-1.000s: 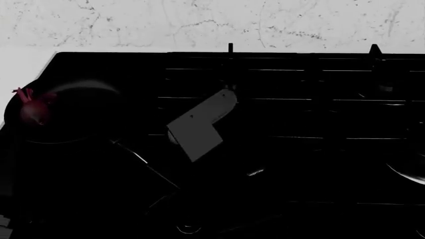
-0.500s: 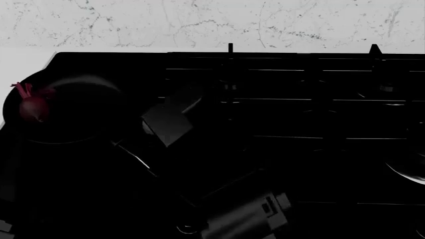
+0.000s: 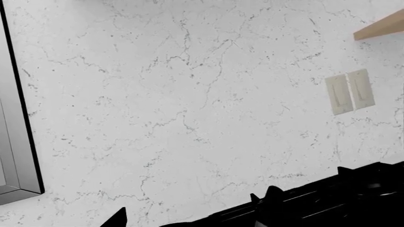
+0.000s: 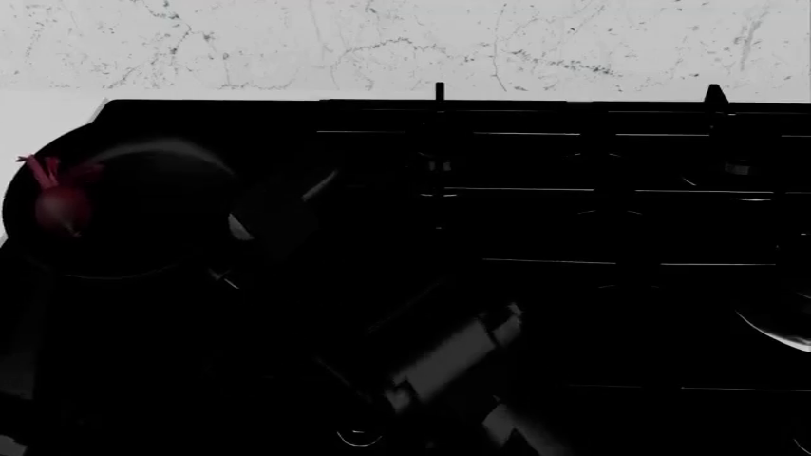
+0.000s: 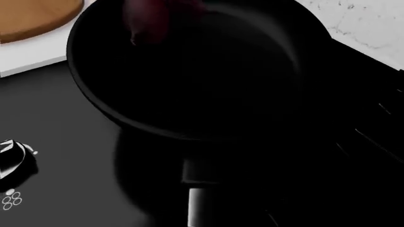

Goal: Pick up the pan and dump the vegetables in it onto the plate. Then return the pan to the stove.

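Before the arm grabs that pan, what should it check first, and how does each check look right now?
1. Vegetable inside pan: ok.
2. Pan on the stove: ok.
3. Plate in sight beside the stove: ok, partly seen.
4. Right gripper lined up with the handle: looks ok.
5. Right gripper open: cannot tell.
6. Left arm out of the way: ok, its camera faces the wall.

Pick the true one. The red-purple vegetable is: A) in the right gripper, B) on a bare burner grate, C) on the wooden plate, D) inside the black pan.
D: the vegetable lies inside the pan near its rim, and the plate beside it looks bare.
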